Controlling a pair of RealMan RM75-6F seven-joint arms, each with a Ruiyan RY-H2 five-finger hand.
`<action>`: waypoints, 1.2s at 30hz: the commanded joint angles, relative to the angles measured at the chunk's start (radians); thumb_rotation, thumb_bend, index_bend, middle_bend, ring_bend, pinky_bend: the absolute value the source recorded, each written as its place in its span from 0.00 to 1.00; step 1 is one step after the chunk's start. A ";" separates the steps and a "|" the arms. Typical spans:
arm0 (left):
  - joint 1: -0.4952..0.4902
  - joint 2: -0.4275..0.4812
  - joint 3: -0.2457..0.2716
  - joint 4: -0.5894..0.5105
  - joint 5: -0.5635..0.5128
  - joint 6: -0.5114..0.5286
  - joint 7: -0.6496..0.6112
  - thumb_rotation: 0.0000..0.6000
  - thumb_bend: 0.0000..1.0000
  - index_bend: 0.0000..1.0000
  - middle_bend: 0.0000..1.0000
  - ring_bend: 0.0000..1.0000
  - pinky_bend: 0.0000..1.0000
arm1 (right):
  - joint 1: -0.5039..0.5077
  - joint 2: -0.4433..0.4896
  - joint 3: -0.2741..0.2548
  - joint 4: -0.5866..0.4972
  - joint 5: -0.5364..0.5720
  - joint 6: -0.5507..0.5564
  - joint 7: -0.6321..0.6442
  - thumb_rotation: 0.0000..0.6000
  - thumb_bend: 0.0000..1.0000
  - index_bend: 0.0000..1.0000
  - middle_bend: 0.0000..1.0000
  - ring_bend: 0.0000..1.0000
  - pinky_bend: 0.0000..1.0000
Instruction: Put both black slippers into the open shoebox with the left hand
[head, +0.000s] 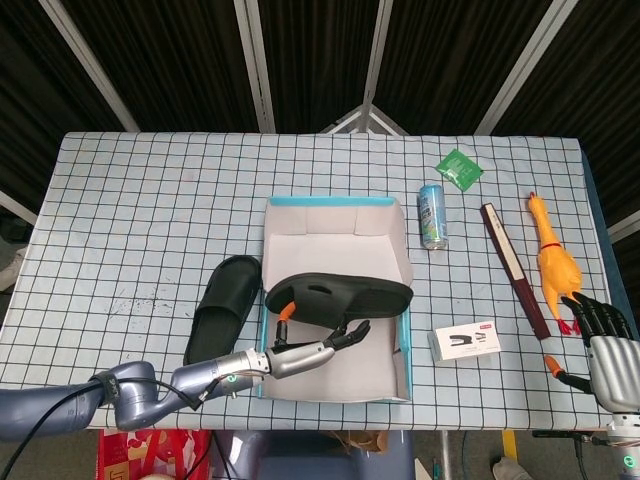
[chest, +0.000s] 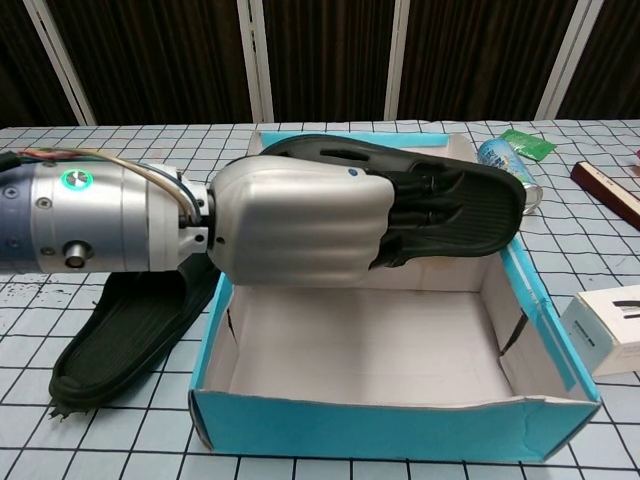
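Observation:
One black slipper (head: 340, 297) hangs level over the open shoebox (head: 330, 204), lying lengthwise across its middle. My left hand (head: 315, 345) grips it from below at the toe end, fingers under the sole. In the chest view the left hand (chest: 300, 230) fills the left centre, and the slipper (chest: 470, 200) sticks out to the right above the shoebox (chest: 390, 430). The second black slipper (head: 222, 307) lies flat on the table just left of the box, also seen low at the left in the chest view (chest: 120, 340). My right hand (head: 602, 338) rests at the table's near right corner, holding nothing.
A blue can (head: 432, 215), a green packet (head: 459, 168), a long dark brown bar (head: 514, 270) and a yellow rubber chicken (head: 552, 255) lie right of the box. A white stapler box (head: 467, 340) sits close to the box's right wall.

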 joint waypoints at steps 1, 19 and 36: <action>-0.007 -0.007 0.001 0.006 0.000 -0.002 0.000 1.00 0.55 0.53 0.46 0.01 0.07 | -0.001 0.001 0.000 0.001 -0.001 0.002 0.003 1.00 0.26 0.15 0.12 0.12 0.10; -0.007 -0.042 0.062 0.065 -0.010 0.017 -0.024 1.00 0.55 0.53 0.46 0.01 0.07 | -0.003 0.003 0.001 0.003 0.000 0.005 0.014 1.00 0.26 0.15 0.12 0.12 0.10; -0.003 -0.062 0.106 0.097 -0.015 0.076 -0.110 1.00 0.55 0.53 0.47 0.01 0.07 | -0.003 0.004 0.002 0.001 0.004 0.002 0.013 1.00 0.26 0.15 0.12 0.12 0.10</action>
